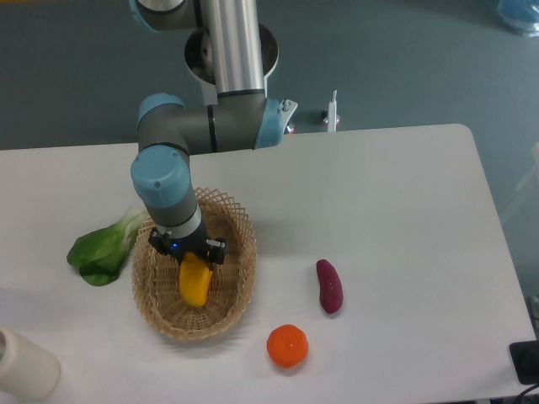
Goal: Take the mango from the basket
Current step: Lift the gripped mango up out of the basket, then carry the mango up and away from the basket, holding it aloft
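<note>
The yellow-orange mango [194, 284] lies inside the tan wicker basket [238, 278] at the left of the table. My gripper [191, 253] comes straight down onto the mango's upper end, with its fingers closed in against the fruit's sides. The arm's wrist hides the top of the mango and the fingertips themselves. The basket rests on the table, and the mango's lower end points toward the front rim.
A green leafy vegetable [103, 248] lies just left of the basket. A dark purple tuber [328, 285] and a round orange fruit [287, 346] sit to the right and front right. A white cylinder [24, 364] stands at the front left corner.
</note>
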You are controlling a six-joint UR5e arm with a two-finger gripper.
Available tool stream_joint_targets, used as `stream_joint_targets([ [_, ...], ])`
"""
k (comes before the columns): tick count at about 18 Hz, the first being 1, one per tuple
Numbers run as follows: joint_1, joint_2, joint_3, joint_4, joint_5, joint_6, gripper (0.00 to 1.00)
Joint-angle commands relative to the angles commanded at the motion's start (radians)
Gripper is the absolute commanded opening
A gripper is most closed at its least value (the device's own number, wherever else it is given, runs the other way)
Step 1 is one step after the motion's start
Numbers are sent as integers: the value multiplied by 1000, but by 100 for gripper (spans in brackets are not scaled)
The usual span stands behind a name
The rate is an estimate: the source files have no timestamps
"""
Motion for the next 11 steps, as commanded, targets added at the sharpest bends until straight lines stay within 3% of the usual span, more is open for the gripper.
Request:
stream_joint_targets([
  [2,32,38,32,-6,-2,40,45],
  [8,195,130,38,-8,-11,181,45],
  [11,310,164,38,-61,-12,366,45],
])
